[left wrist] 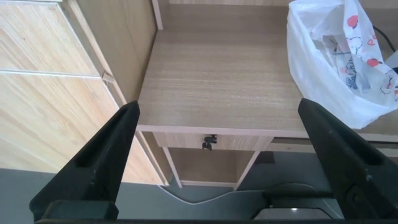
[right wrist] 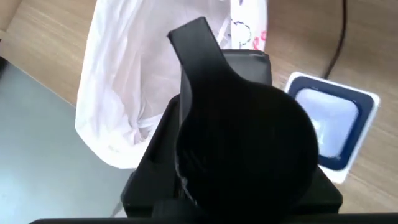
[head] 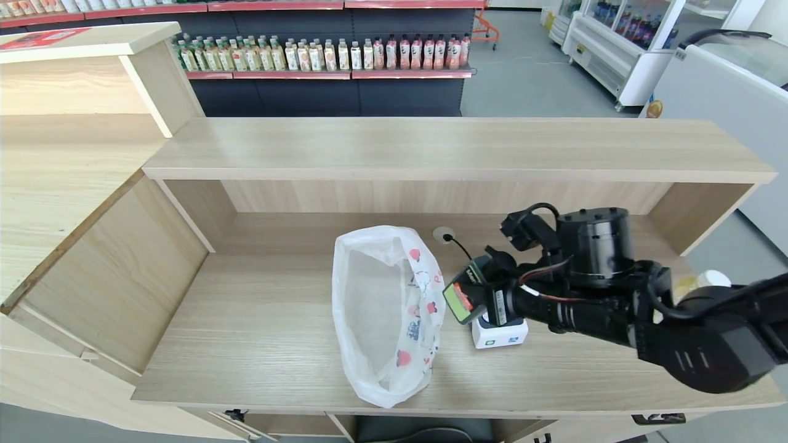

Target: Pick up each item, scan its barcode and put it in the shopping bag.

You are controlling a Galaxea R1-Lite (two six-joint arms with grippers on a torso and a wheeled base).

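Looking from the head, we see the right gripper (head: 473, 289) clamped on a dark package with a green and orange label (head: 458, 303), just above the white, blue-topped box scanner (head: 500, 335) and beside the white plastic shopping bag with red cartoon prints (head: 385, 307). The label faces the bag; we cannot tell its long axis or read its print. From the left wrist, the left gripper (left wrist: 219, 106) hangs with jaws wide apart in front of the pale wooden counter (left wrist: 217, 68). From the right wrist, the package looks dark and rounded.

There is one white shopping bag (head: 381, 314), one white-and-blue scanner (head: 502, 335), one green-labelled item (head: 458, 303), one cable (head: 458, 246), and one pale container (head: 711, 280) at the surface's (head: 258, 344) right edge.
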